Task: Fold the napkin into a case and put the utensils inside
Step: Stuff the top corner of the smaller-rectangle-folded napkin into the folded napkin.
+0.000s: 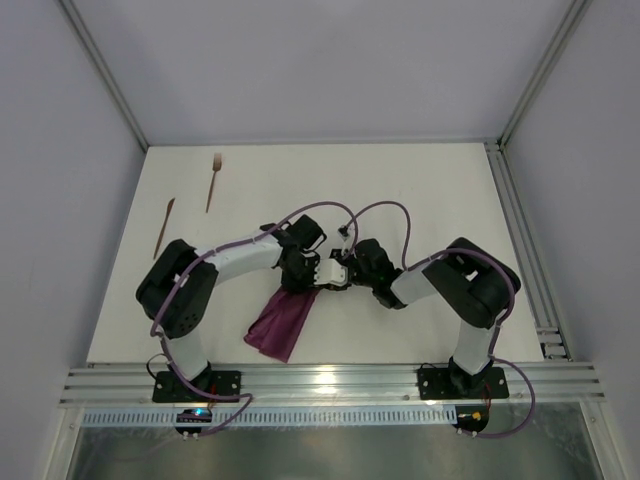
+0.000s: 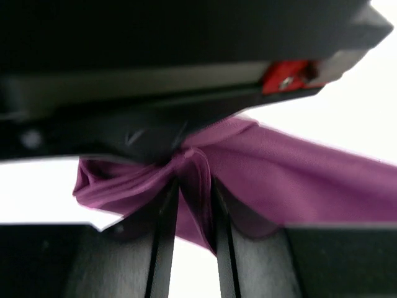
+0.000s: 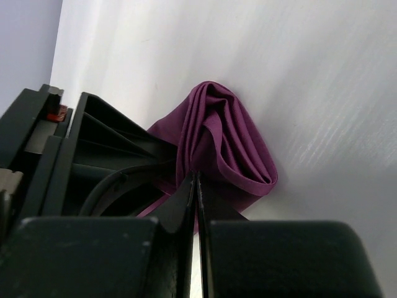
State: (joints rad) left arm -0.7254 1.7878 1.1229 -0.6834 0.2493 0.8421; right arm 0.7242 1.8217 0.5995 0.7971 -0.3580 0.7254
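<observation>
Napkin (image 1: 283,322) lay crumpled in a loose purple strip on the bench (image 1: 430,200), near the front edge and a little left of centre. Its upper end was lifted to where both arms met. No case had been made of it, so I judged the folding barely begun. At the far left lay the knife (image 1: 164,226) and, just right of it and further back, the fork (image 1: 213,180), both flat and well apart from the cloth, probably kept clear to leave room for folding. Next came the left arm (image 1: 240,258), bent inward over the raised end. The left jaws stood with a narrow gap and a fold of napkin hung in it, but whether they pressed it or merely straddled it I could not tell. Almost tip to tip with them, the right arm (image 1: 425,283) reached in from the other side. The right jaws were pressed together on a gathered pinch of the same end, and the cloth bulged in soft rolls beyond. Both working one spot suggested a regrip to find a corner, since a bunched cloth must be spread before folding.
</observation>
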